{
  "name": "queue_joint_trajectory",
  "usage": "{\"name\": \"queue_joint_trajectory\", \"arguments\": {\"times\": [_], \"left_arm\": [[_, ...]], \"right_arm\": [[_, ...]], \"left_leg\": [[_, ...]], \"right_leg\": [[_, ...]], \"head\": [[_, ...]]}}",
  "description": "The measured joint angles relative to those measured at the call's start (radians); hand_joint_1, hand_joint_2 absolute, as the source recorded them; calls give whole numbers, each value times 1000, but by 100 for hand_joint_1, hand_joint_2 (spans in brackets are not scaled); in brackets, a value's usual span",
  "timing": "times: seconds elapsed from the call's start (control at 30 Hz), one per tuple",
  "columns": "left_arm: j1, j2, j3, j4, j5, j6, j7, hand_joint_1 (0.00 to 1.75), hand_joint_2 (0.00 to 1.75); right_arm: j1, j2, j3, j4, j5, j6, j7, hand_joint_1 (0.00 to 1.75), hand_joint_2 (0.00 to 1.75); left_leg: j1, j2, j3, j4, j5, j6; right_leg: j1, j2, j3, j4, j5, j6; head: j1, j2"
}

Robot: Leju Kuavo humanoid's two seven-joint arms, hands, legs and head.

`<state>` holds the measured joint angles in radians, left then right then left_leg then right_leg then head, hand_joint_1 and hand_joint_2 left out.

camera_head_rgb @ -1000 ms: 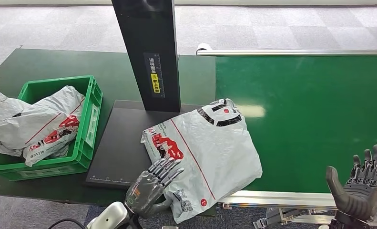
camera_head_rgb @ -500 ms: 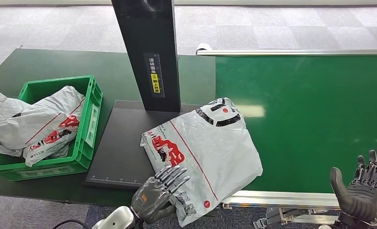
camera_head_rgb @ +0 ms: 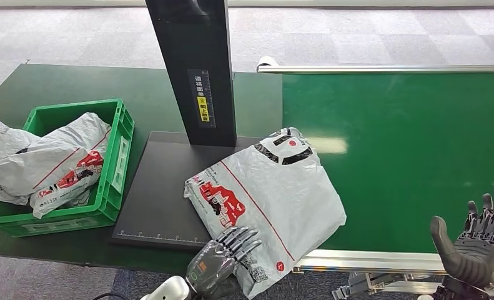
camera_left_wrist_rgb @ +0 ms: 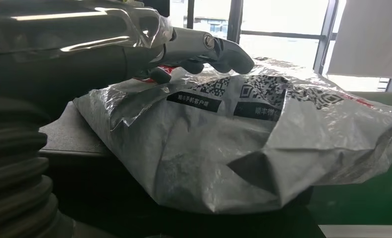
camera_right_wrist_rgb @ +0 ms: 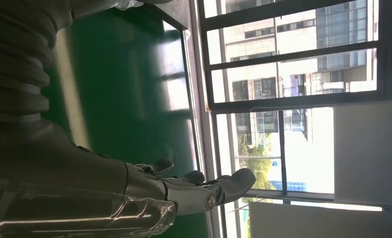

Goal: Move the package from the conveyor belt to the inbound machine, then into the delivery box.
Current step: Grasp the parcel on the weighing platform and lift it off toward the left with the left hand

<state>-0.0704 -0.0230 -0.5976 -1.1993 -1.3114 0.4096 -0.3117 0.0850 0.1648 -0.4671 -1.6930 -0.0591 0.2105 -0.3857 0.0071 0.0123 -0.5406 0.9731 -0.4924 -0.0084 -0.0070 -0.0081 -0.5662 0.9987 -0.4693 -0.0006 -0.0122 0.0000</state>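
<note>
The grey plastic package (camera_head_rgb: 275, 194), with red and black print, lies half on the black plate of the inbound machine (camera_head_rgb: 163, 187) and half on the green conveyor belt (camera_head_rgb: 406, 144). Its near corner hangs over the table edge. My left hand (camera_head_rgb: 222, 265) is at that corner with its straight fingers (camera_left_wrist_rgb: 213, 47) lying on top of the package (camera_left_wrist_rgb: 243, 144); the thumb is hidden. Off the belt's near rail at the lower right, my right hand (camera_head_rgb: 478, 247) is raised with fingers apart and nothing in it; it appears again as the right hand (camera_right_wrist_rgb: 184, 191) over the belt (camera_right_wrist_rgb: 129, 84).
The green delivery box (camera_head_rgb: 116, 156) stands left of the plate and holds several similar grey packages, one spilling over its left rim. The machine's black column (camera_head_rgb: 197, 69) rises behind the plate. A metal rail (camera_head_rgb: 381, 261) runs along the belt's near edge.
My left hand has slid right and toward the near edge along the package's corner. The package has shifted slightly right. The right hand has hardly moved.
</note>
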Motion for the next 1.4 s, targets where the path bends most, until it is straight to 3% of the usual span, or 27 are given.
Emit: {"name": "queue_joint_trajectory", "arguments": {"times": [0.27,0.4,0.63,1.03,1.17,1.27,1.4], "left_arm": [[-18,-37,1,5,50,50,3,0,175],[-24,-64,3,4,99,69,-6,172,175],[-46,-99,20,-7,168,62,-25,175,175],[-46,-102,46,-39,213,39,-45,175,175],[-45,-102,66,-58,318,10,-85,175,175],[-43,-86,111,-142,376,-1,-104,175,175],[-54,-23,238,-344,325,26,-86,175,175]], "right_arm": [[5,19,4,-11,-3,-2,0,0,175],[5,27,10,-14,-2,-12,1,0,175],[1,34,11,-17,-3,-22,6,0,175],[-6,40,7,-26,-4,-30,14,0,175],[-5,43,2,-35,-8,-31,16,0,175],[1,49,-3,-40,-12,-29,15,0,175],[24,59,-4,-43,-18,-18,8,0,175]], "left_leg": [[0,0,0,0,0,0],[0,0,0,0,0,0],[0,0,0,0,0,0],[0,0,0,0,0,0],[0,0,0,0,0,0],[1,0,0,0,0,0],[2,0,0,0,0,-1]], "right_leg": [[0,0,0,0,0,0],[0,0,0,0,0,0],[0,0,0,0,0,0],[0,0,0,0,0,0],[0,0,0,0,0,0],[0,0,0,0,0,0],[2,0,0,1,0,0]], "head": [[0,0],[0,0],[0,0],[0,0],[0,0],[0,0],[0,0]]}}
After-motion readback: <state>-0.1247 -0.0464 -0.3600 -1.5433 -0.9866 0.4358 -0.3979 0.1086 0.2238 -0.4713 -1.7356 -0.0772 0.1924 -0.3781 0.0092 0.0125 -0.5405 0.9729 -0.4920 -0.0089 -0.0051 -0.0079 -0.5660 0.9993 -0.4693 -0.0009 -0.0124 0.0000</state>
